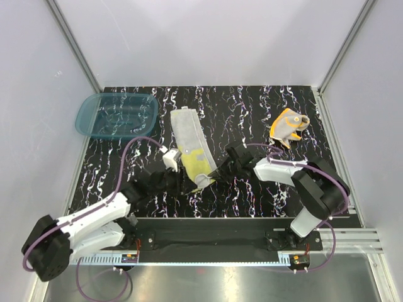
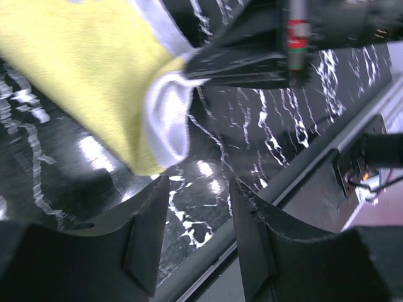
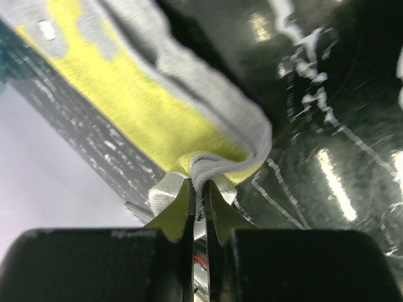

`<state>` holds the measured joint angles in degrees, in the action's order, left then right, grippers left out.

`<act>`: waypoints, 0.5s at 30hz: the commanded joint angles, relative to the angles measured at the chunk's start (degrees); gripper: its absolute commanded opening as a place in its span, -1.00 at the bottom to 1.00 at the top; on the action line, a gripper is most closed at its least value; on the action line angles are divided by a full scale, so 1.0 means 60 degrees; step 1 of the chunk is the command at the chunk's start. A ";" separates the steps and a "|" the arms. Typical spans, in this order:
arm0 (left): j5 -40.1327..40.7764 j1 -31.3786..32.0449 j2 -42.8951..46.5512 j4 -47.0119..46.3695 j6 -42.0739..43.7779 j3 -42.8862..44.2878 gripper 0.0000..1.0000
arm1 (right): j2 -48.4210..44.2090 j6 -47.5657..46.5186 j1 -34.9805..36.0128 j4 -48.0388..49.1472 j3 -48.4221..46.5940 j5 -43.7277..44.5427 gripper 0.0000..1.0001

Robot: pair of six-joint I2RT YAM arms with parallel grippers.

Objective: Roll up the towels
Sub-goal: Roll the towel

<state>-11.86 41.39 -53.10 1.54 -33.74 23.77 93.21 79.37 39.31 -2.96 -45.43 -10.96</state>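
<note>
yellow towel: lies lengthwise mid-table, grey side up at the far end, yellow face showing at the near end
right gripper: jaws pinched tight on the towel's folded near edge
left gripper: fingers apart, nothing between them, just beside that near end
orange towel: crumpled at far right, well apart from both grippers

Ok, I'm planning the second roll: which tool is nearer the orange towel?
Right. The right tool, pinching the yellow towel, sits left of the orange towel; the left tool is farther left.
</note>
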 commanded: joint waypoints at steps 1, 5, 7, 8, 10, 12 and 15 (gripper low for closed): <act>-0.0587 0.0236 -0.0639 -0.1837 0.0305 0.0082 -0.02 | 0.0416 0.0277 -0.0077 0.0040 -0.0236 0.0361 -1.00; -0.0909 0.0324 -0.1534 -0.2775 0.0349 0.0066 -0.02 | 0.0403 0.0467 -0.0223 -0.0180 0.0026 0.0728 -1.00; -0.0881 0.0397 -0.2147 -0.2980 0.0408 0.0169 -0.02 | 0.0359 0.0540 -0.0311 -0.0122 0.0144 0.0772 -1.00; -0.0808 0.0397 -0.2354 -0.3039 0.0495 0.0227 -0.02 | 0.0359 0.0541 -0.0355 -0.0122 0.0188 0.0772 -1.00; -0.0690 0.0426 -0.3027 -0.3200 0.0525 0.0359 -0.02 | 0.0344 0.0511 -0.0399 -0.0180 0.0189 0.0758 -1.00; -0.0413 0.0427 -0.3641 -0.3303 0.0525 0.0476 -0.03 | 0.0388 0.0453 -0.0399 -0.0180 0.0203 0.0714 -1.00; 0.0057 0.0427 -0.4156 -0.3435 0.0467 0.0696 -0.04 | 0.0446 0.0380 -0.0414 -0.0151 0.0218 0.0670 -1.00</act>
<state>-14.31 43.62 -76.44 -13.37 -31.92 24.77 95.83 81.58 37.32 -2.90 -44.71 -9.43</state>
